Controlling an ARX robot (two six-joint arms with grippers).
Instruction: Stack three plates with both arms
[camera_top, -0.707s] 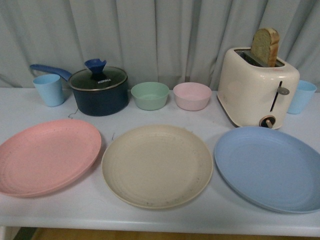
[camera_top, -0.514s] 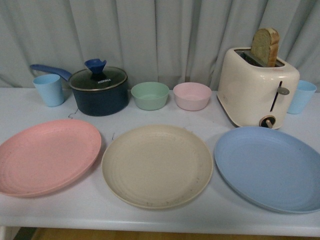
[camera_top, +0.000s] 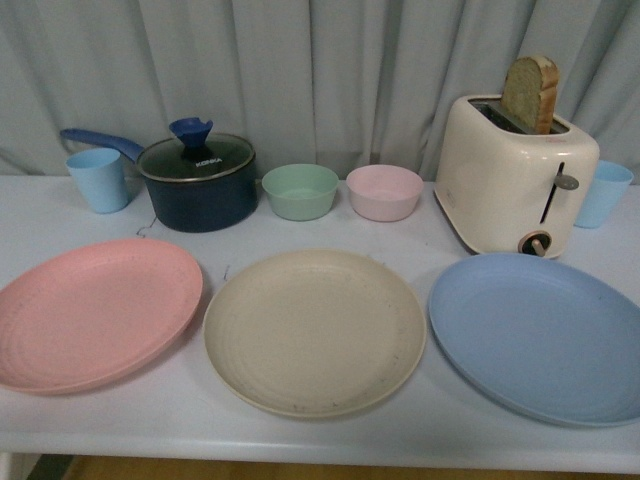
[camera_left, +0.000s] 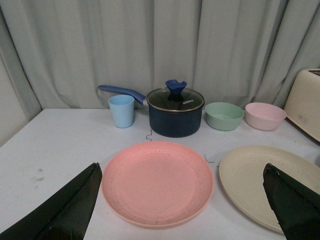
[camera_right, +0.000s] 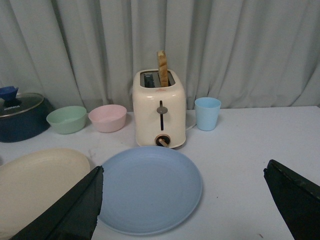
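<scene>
Three plates lie side by side along the table's front: a pink plate (camera_top: 95, 312) on the left, a beige plate (camera_top: 314, 331) in the middle and a blue plate (camera_top: 545, 335) on the right. Neither arm shows in the front view. The left gripper (camera_left: 182, 182) is open, raised and short of the pink plate (camera_left: 157, 183), with the beige plate (camera_left: 255, 175) beside it. The right gripper (camera_right: 184, 184) is open, raised, with the blue plate (camera_right: 150, 187) and the beige plate (camera_right: 37, 182) before it.
Behind the plates stand a light blue cup (camera_top: 98, 179), a dark blue lidded pot (camera_top: 197, 180), a green bowl (camera_top: 300, 191), a pink bowl (camera_top: 384, 192), a cream toaster (camera_top: 514, 175) with a bread slice, and a second blue cup (camera_top: 603, 193). A grey curtain hangs behind.
</scene>
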